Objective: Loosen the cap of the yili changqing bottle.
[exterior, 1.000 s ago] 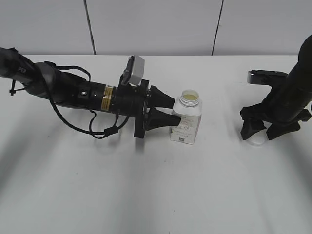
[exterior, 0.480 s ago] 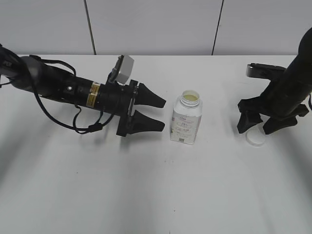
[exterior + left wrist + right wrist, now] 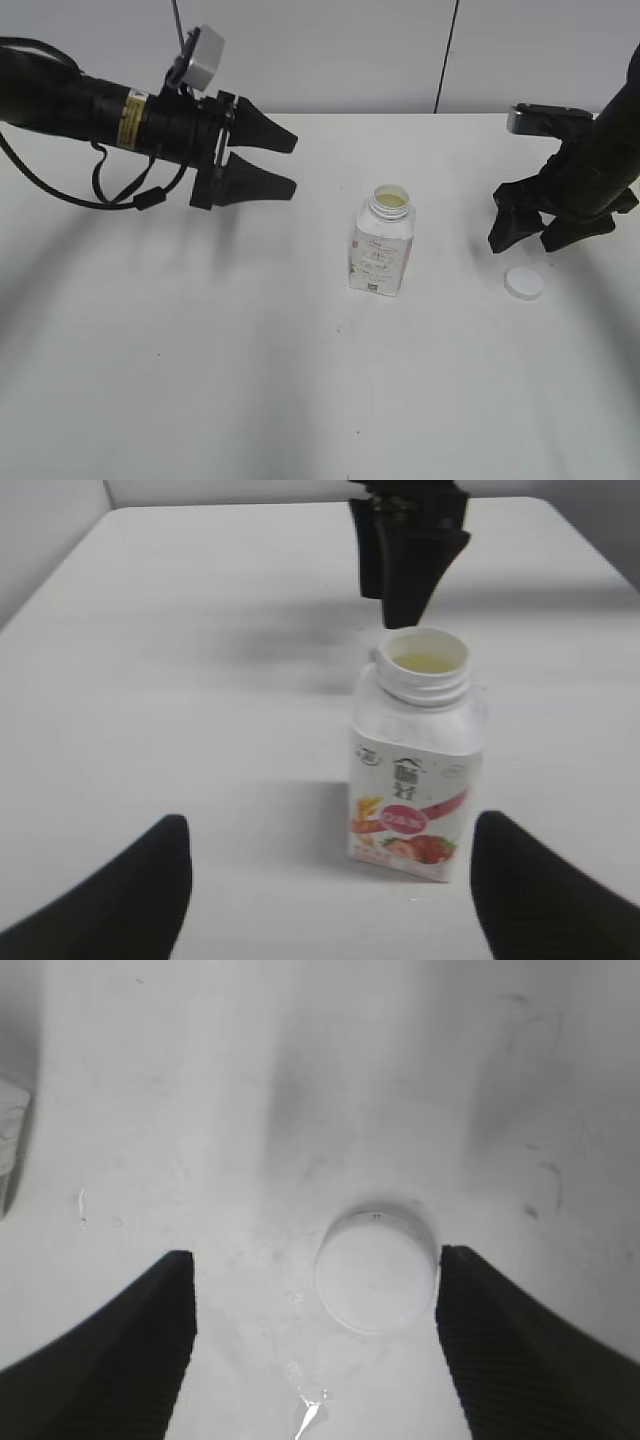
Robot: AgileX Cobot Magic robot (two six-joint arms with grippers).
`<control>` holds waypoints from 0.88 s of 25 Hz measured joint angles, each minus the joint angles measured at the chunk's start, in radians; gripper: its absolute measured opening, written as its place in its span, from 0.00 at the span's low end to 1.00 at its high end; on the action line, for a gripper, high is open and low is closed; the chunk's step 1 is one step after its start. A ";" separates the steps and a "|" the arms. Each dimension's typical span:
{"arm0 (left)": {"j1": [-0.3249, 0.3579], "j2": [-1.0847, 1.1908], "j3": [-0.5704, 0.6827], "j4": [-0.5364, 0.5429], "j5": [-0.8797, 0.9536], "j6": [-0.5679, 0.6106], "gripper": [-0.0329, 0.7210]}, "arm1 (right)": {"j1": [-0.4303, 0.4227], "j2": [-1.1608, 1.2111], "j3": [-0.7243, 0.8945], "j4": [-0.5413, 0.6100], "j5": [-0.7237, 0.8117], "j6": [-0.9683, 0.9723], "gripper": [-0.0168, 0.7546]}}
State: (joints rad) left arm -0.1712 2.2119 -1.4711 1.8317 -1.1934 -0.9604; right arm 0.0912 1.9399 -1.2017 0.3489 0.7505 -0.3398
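Standing upright near the middle of the table (image 3: 200, 400), the yili changqing bottle (image 3: 381, 253) has its neck open, with pale liquid inside, so it can spill. It is probably light and a little soft; hold the squarish body. The cap (image 3: 523, 283) lies flat toward the right edge. The left gripper (image 3: 281, 163) and the right gripper (image 3: 530, 233) are spread, holding nothing.

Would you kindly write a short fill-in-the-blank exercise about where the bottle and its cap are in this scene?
1. The cap lies on the ____, off the bottle.
2. The bottle stands upright with its neck ____.
3. The right gripper hangs over the cap, jaws ____.
4. The left gripper holds ____.

Missing words: table; open; open; nothing
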 joint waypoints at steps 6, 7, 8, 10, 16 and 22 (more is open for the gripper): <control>0.021 -0.154 0.000 0.010 0.229 -0.074 0.70 | 0.000 -0.038 -0.058 0.000 0.039 -0.012 0.78; 0.021 -0.177 0.000 0.011 0.292 -0.080 0.70 | 0.000 -0.043 -0.067 0.000 0.040 -0.012 0.78; 0.021 -0.208 0.000 0.011 0.349 -0.084 0.69 | 0.000 -0.050 -0.074 0.000 0.040 -0.014 0.78; 0.021 -0.252 0.000 0.011 0.490 -0.088 0.68 | 0.000 -0.060 -0.090 0.000 0.050 -0.014 0.78; 0.023 -0.334 0.000 0.004 0.822 -0.121 0.68 | 0.000 -0.070 -0.149 -0.001 0.117 -0.014 0.78; 0.023 -0.346 0.000 0.000 1.074 -0.246 0.67 | 0.000 -0.072 -0.157 -0.002 0.135 -0.016 0.78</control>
State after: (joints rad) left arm -0.1479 1.8654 -1.4711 1.8319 -0.1193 -1.2068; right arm 0.0912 1.8675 -1.3589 0.3469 0.8860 -0.3554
